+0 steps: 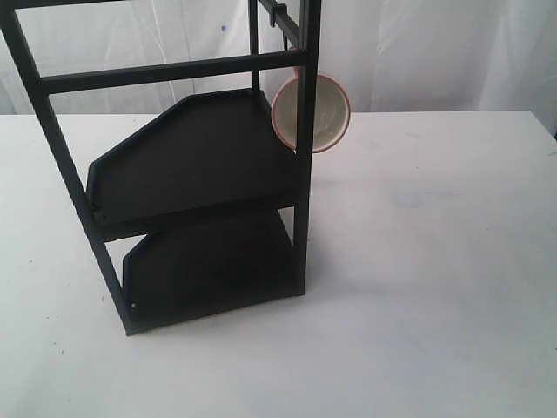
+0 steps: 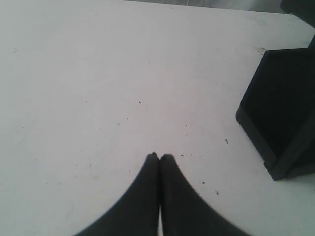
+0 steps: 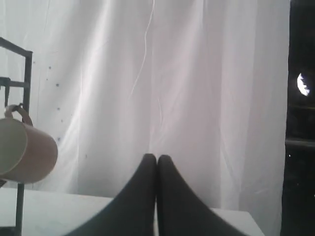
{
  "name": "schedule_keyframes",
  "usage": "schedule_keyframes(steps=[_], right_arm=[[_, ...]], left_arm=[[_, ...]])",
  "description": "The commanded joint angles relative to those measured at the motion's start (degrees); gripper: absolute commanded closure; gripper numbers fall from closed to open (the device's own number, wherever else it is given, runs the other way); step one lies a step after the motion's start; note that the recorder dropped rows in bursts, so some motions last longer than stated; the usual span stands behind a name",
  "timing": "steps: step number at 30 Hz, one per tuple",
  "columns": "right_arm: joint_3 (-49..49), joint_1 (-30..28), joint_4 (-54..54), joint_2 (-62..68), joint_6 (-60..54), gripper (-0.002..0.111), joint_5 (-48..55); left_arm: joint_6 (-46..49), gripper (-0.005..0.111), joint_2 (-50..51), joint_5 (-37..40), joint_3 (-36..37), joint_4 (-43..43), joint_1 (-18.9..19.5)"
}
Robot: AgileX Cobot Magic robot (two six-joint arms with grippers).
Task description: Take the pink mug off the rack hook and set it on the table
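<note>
Only the left arm is still; the right is moving, and the mug is still on the rack. The right gripper (image 3: 156,157) has its fingers pressed together with nothing between them. It is aimed at the white curtain (image 3: 197,73) rather than at the pink mug (image 3: 27,152). The mug hangs ahead of this gripper and well off its line, on the rack side, at about fingertip height. It hangs by its loop handle from the rack hook (image 1: 280,14), with its body tipped sideways beside the front post of the rack (image 1: 191,157), well clear of the worktop (image 1: 435,261). The left gripper (image 2: 159,156) is also closed and empty. It hovers above bare worktop with a corner of the rack's lower shelf ahead and to one side. Neither gripper appears in the exterior view.

I would give the job to the right arm, since the mug hangs on its side of the rack. As I see it, the fingers should be spread first and the wrist then swung toward the rack until the mug sits squarely between them. I would grip across the wall at the rim, away from the handle. To free the handle, I would raise the mug a little so the loop unloads, then slide it outward along the peg, not pull down against it. The post is close, so the approach should be slow. Once it is off, I would turn the mug upright and lower it onto open worktop beside the rack.
</note>
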Motion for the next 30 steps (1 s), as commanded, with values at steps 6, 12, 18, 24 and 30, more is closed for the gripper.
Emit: schedule_keyframes(steps=[6,12,18,24,30], right_arm=[[0.1,0.0,5.3,-0.2,12.1,0.108,-12.2],[-4.0,0.0,15.4,-0.2,12.3,0.108,-20.4],[-12.5,0.0,15.2,6.2,11.7,0.108,-24.1],[-19.1,0.0,15.2,17.7,1.0,0.108,-26.0],[-19.8,0.0,15.5,34.8,-18.2,0.108,-22.9]], left_arm=[[-0.2,0.107,-0.4,0.3,0.2,-0.4,-0.3],[-0.2,0.107,-0.4,0.3,0.2,-0.4,-0.3],[-0.2,0.107,-0.4,0.3,0.2,-0.4,-0.3],[-0.2,0.107,-0.4,0.3,0.2,-0.4,-0.3],[-0.2,0.107,-0.4,0.3,0.2,-0.4,-0.3]])
